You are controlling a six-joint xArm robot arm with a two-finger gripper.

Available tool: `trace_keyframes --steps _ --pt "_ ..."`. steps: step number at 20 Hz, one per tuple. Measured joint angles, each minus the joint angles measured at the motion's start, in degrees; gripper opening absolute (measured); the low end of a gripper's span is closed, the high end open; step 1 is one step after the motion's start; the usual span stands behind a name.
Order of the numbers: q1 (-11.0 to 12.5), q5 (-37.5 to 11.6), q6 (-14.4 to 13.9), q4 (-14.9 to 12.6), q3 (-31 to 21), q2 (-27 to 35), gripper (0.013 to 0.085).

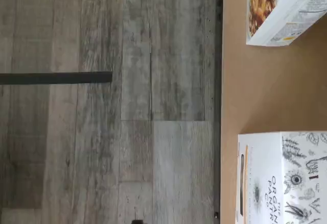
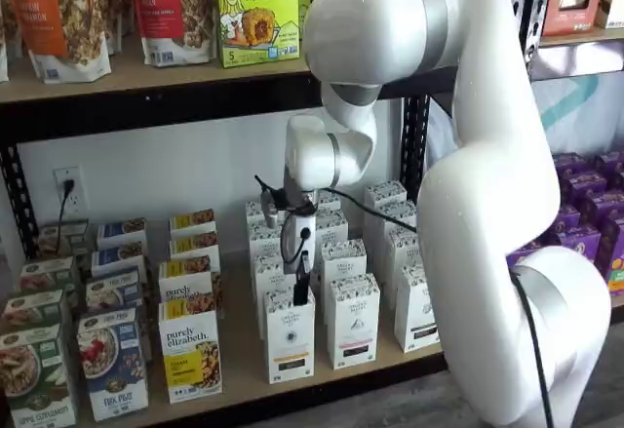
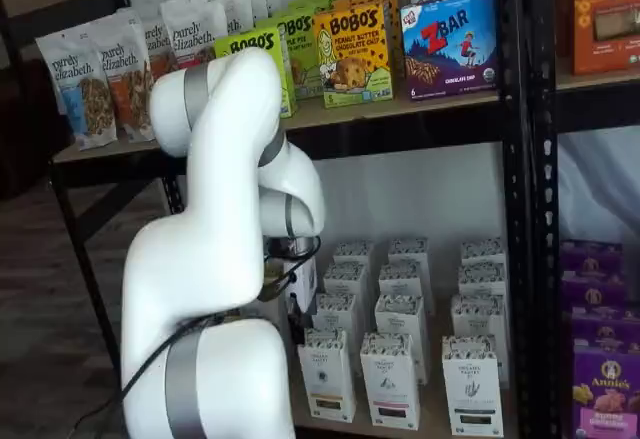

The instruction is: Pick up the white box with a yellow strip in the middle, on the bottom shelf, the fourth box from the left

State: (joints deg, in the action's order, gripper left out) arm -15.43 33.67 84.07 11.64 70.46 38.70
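The white box with a yellow strip (image 2: 290,335) stands at the front of the bottom shelf, to the right of the purely elizabeth boxes. It also shows in a shelf view (image 3: 327,377) and in the wrist view (image 1: 286,178), with leaf drawings on its white face. My gripper (image 2: 300,291) hangs from the white wrist in front of this box, its black fingertips at the box's upper edge. The fingers show side-on, so no gap can be read. In a shelf view the gripper (image 3: 293,309) is mostly hidden behind the arm.
More white boxes (image 2: 353,319) stand in rows to the right and behind. A yellow purely elizabeth box (image 2: 190,355) stands to the left, and one (image 1: 283,9) shows in the wrist view on the brown shelf board (image 1: 255,81). Black shelf posts (image 3: 515,209) flank the bay.
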Motion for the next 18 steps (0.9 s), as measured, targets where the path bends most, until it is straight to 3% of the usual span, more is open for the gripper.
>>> trace_keyframes --steps 6,14,18 --pt "0.08 -0.24 2.2 2.29 0.62 1.77 0.085" --pt "-0.2 -6.78 7.6 8.28 0.32 3.86 0.085" --pt "0.48 -7.17 8.42 8.5 1.62 5.07 0.085"
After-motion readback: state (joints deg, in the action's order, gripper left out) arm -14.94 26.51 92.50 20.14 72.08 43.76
